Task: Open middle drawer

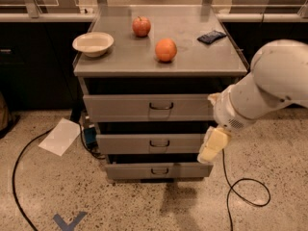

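now the gripper (pixel 213 146) hangs by the right end of the middle drawer (pixel 130 144), grip unclear

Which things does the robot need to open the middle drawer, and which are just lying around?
For the job: middle drawer, with its small dark handle; gripper, hanging by that drawer's right end.

Just lying about: bowl, apple, orange and dark packet on the cabinet top; paper sheet and cable on the floor.
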{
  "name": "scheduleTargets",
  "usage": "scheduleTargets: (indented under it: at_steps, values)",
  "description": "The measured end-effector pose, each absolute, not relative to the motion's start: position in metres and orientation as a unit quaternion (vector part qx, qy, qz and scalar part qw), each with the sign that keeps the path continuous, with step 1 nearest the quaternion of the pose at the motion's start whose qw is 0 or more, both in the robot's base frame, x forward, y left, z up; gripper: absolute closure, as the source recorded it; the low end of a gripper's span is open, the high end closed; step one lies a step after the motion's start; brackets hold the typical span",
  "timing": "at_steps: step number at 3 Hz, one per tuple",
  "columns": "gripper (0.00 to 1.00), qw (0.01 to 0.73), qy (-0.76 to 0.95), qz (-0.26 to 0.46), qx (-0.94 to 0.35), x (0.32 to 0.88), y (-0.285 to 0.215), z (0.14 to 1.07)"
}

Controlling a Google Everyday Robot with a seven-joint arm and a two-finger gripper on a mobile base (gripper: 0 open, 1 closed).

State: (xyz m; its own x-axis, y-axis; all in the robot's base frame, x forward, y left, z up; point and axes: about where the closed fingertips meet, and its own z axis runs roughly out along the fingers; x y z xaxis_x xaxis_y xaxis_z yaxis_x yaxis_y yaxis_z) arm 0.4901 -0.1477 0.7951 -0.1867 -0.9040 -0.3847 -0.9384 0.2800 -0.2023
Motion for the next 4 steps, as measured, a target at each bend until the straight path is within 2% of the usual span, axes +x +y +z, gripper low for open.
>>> scheduleTargets:
  at_steps: [1, 2, 4]
  values:
    - [0.00, 0.228, 0.788, 0.080, -0.566, 0.498, -0.156, 0.741]
    - [0.00, 0.228, 0.788, 0.080, -0.566, 0.498, -0.156, 0.741]
    - [0.00, 0.238, 0.781, 0.118, -0.565, 0.522, -0.139, 0.679]
